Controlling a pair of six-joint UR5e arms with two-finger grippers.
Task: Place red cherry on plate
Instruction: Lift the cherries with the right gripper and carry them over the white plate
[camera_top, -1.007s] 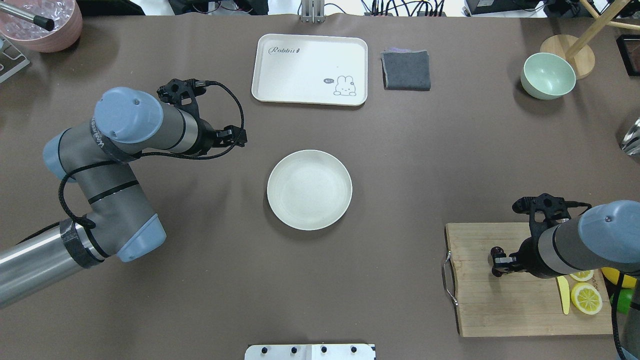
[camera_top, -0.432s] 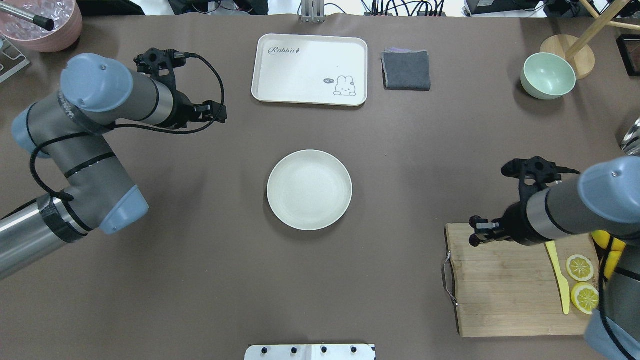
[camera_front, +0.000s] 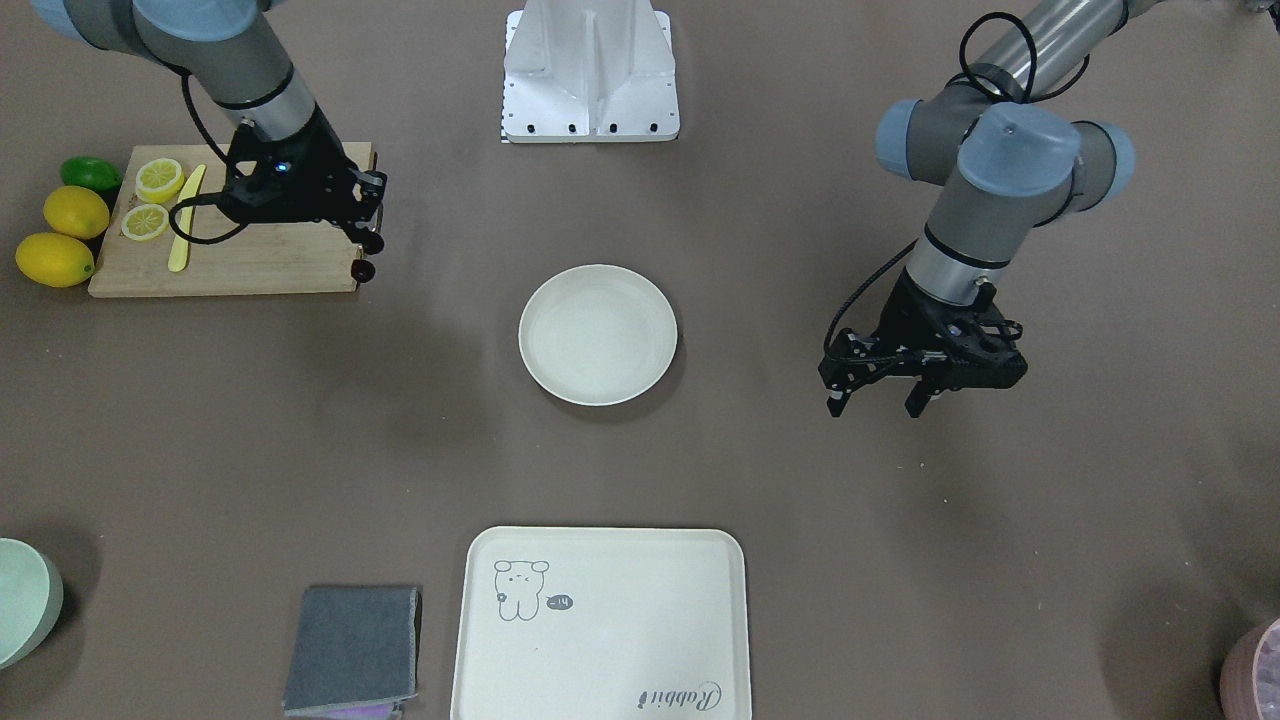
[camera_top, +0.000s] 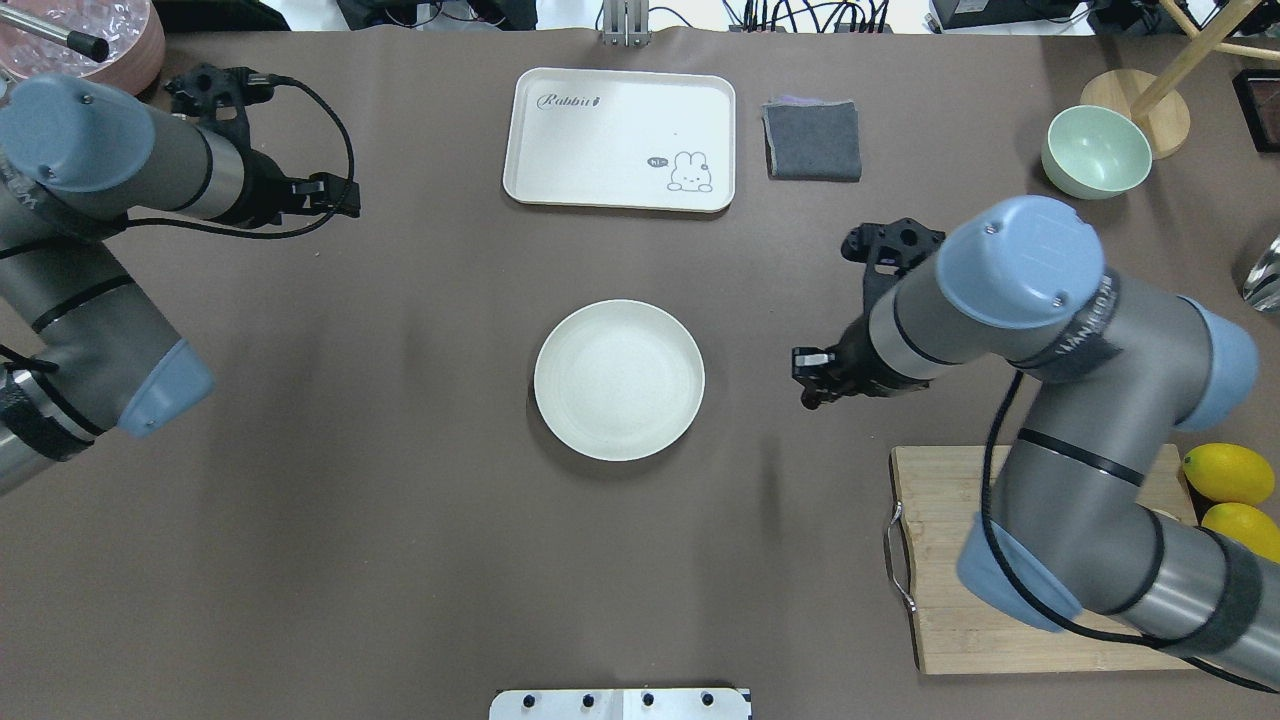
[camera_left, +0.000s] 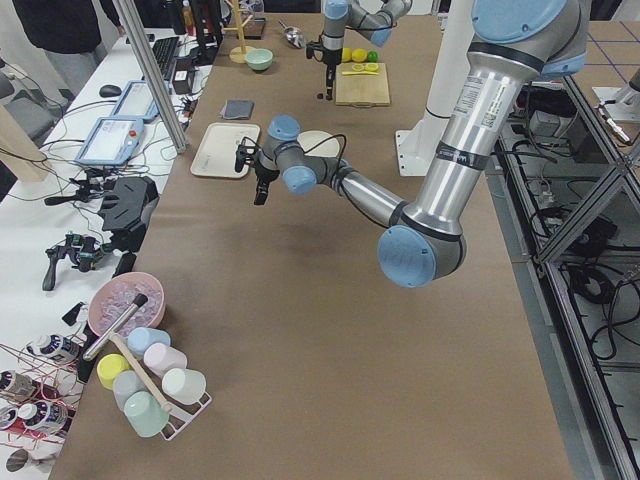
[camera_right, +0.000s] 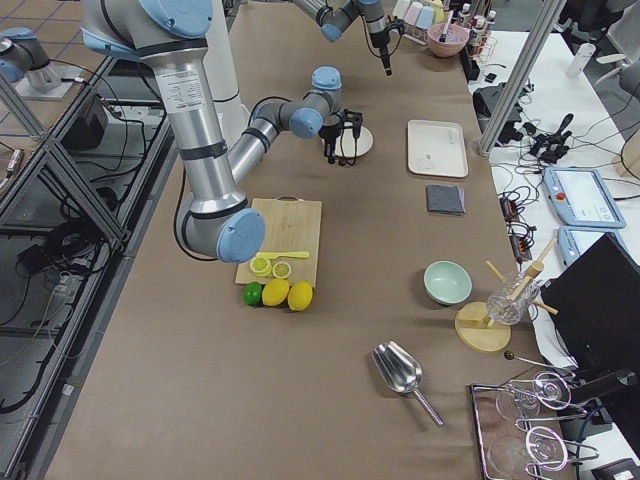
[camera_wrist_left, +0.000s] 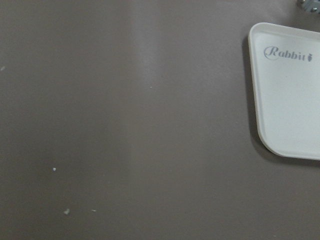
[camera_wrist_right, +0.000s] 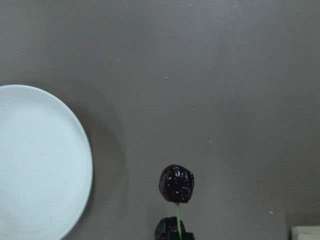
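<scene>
Two dark cherries on one green stem, the red cherry (camera_wrist_right: 176, 183), hang from the right gripper (camera_top: 808, 380), its fingers pinched on the stem (over bare table just beside the plate (camera_top: 545, 350), not above it). The plate sits mid-table. The left gripper (camera_front: 876, 400) hovers well apart toward the table's left edge, fingers spread, empty.

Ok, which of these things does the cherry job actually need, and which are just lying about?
In the job: red cherry, hanging by its stem from the shut jaws of the right gripper; plate, bare.

Lying about: rabbit tray, grey cloth, mint bowl, cutting board, lemons.
</scene>
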